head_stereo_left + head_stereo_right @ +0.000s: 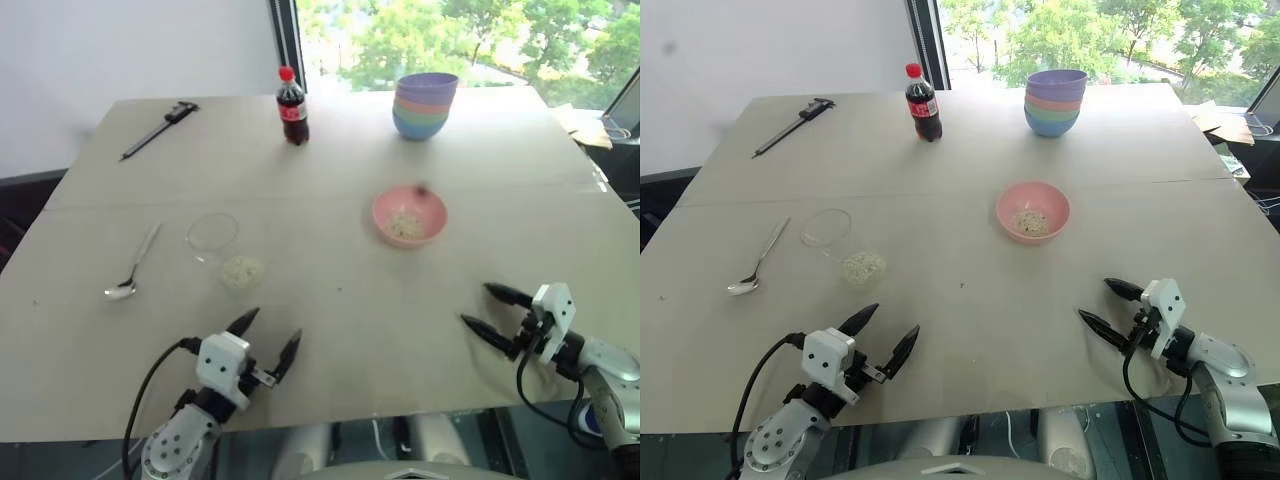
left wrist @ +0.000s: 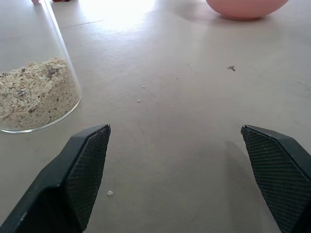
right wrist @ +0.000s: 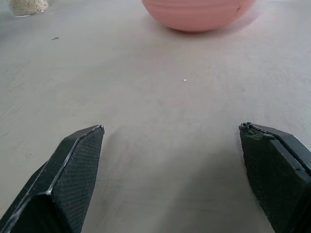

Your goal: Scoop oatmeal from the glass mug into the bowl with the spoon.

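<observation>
We have both sets of jaws spread wide and empty: the left gripper [image 1: 878, 341] near the counter's [image 1: 970, 300] front edge, the right gripper [image 1: 1110, 308] well apart. The spoon [image 1: 757, 262] lies untouched beside the glass mug [image 1: 843, 243], which holds oatmeal [image 1: 862, 266]; the pink bowl [image 1: 1033, 211] already holds some. Next, we judge, the left gripper must reach the spoon's handle.

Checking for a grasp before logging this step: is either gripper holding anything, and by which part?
Nothing is held. The left gripper and right gripper are both open over the table; the spoon lies untouched.
</observation>
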Controlling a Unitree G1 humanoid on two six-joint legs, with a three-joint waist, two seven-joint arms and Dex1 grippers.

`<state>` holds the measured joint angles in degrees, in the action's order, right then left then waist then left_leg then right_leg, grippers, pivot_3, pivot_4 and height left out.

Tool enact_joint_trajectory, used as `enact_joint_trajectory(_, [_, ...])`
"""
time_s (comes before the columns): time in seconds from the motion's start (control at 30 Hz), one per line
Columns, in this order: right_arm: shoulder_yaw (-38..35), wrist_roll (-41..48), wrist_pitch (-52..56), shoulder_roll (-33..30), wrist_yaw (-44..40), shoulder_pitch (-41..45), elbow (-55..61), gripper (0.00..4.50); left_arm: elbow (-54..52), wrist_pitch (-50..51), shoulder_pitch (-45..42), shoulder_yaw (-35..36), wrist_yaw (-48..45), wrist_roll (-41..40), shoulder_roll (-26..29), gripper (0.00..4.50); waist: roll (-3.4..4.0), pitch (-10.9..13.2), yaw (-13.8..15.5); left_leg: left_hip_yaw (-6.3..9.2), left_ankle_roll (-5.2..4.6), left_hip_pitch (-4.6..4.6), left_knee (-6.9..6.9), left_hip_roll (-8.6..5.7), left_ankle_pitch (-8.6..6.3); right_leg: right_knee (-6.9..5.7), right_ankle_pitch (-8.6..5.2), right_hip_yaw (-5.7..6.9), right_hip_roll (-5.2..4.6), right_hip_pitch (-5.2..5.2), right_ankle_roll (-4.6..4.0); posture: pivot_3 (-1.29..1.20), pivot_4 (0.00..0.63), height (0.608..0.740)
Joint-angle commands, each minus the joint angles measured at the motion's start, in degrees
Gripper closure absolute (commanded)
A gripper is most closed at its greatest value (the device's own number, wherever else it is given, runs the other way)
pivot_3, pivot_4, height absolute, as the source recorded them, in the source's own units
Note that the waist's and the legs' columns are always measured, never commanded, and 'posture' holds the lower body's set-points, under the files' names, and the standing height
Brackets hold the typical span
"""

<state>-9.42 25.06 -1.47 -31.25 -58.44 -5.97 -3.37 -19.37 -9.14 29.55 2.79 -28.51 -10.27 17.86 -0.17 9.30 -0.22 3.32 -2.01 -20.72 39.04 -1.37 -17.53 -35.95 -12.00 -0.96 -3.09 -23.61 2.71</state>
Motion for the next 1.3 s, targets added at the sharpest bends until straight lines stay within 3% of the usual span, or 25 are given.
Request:
enact_joint_trajectory(0.03, [0.4,-0.3,-1.1,0.5,-0.3,0.2,0.1,0.02,1.1,-0.1,0.0,-1.2,0.3,0.5,-0.4,0.00,0.00,0.0,0.0,0.00,0.00,0.00,0.00,0.00,0.00,0.00,0.00,0.00,0.00,0.00,0.00,0.00,0.150,0.740])
enact_joint_trajectory(0.9, [0.8,0.4,-0.9,2.4,1.5,0.0,5.1,0.02,-1.5,3.7,-1.7,-0.8,3.7,-0.7,-2.2,0.00,0.00,0.0,0.1,0.02,0.00,-0.01,0.00,0.00,0.00,0.00,0.07,0.02,0.02,-0.01,-0.05,0.00,0.150,0.740])
enact_joint_trajectory(1.07, [4.6,1.4,1.8,1.3,-1.6,-0.5,10.4,0.02,-6.2,10.9,1.3,2.6,10.6,-0.9,-4.7,0.00,0.00,0.0,-0.4,0.03,0.00,-0.01,0.00,0.02,0.00,0.00,0.09,-0.01,0.00,-0.01,0.02,0.00,0.150,0.740])
enact_joint_trajectory(1.3, [9.4,5.4,9.4,-0.4,-3.3,3.0,20.5,0.02,-9.9,16.9,0.3,14.5,16.6,-3.3,-3.9,0.00,-0.13,0.1,-0.3,0.09,0.00,-0.02,-0.01,0.08,0.00,-0.01,-0.08,0.08,0.07,-0.02,0.16,0.00,0.150,0.740])
